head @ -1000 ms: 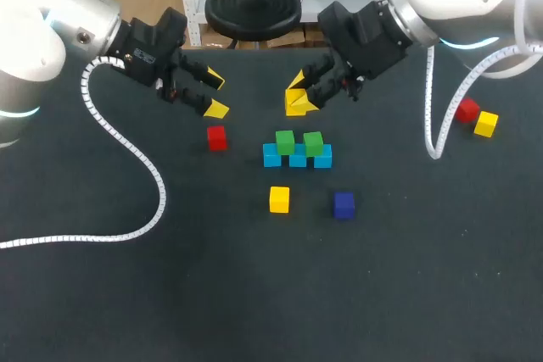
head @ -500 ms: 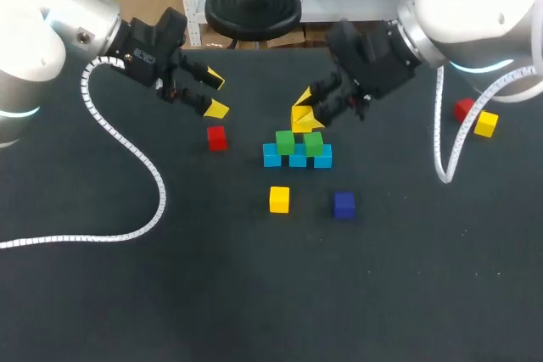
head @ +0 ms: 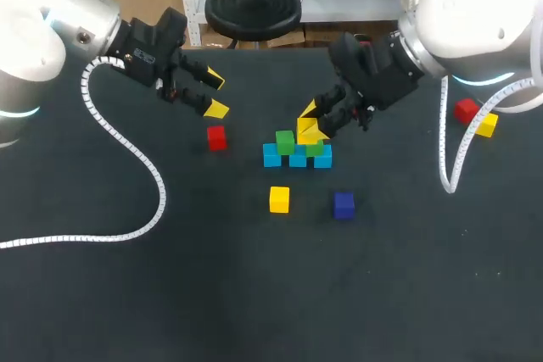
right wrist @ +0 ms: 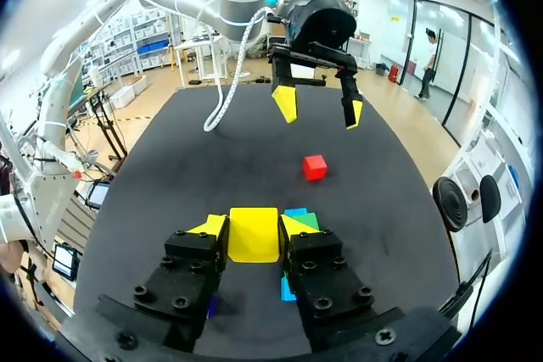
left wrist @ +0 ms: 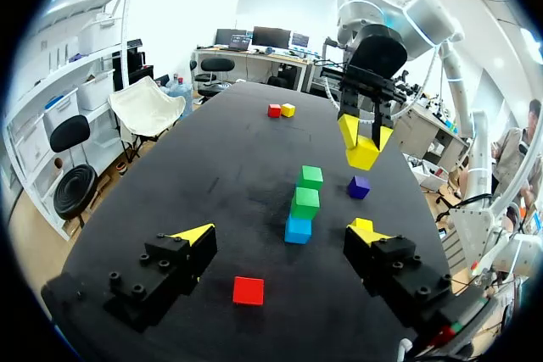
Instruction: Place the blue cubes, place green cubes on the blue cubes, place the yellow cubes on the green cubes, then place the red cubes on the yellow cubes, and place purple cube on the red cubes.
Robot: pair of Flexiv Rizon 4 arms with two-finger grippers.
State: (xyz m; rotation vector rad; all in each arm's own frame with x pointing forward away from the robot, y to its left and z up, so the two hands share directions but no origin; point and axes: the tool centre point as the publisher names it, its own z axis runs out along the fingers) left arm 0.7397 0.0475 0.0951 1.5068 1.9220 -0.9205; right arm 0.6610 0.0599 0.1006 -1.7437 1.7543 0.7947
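Black tabletop (head: 102,294) carries, about its middle, a row of three blue cubes (head: 297,158) side by side with small gaps between them, with two green cubes (head: 285,141) resting on top of them. The right gripper (head: 310,125) hangs just above the right end of that row, its fingers drawn narrow on a yellow cube (right wrist: 254,235) pinched from two sides. The left wrist view shows this cube in the air, clear of the green ones. A second yellow cube (head: 279,199) lies on the table between the row and the near edge. The purple cube (head: 344,204) lies apart from it on the side toward the right edge. A red cube (head: 217,137) sits alone beside the row, toward the left edge. A second red cube (head: 465,110) and a third yellow cube (head: 486,125) sit close together by the right edge, toward the far right corner; whether they touch I cannot tell. The left gripper (head: 216,95) hangs near the far edge with its fingers spread wide, and the lone red cube lies on the table under the gap between them, untouched.
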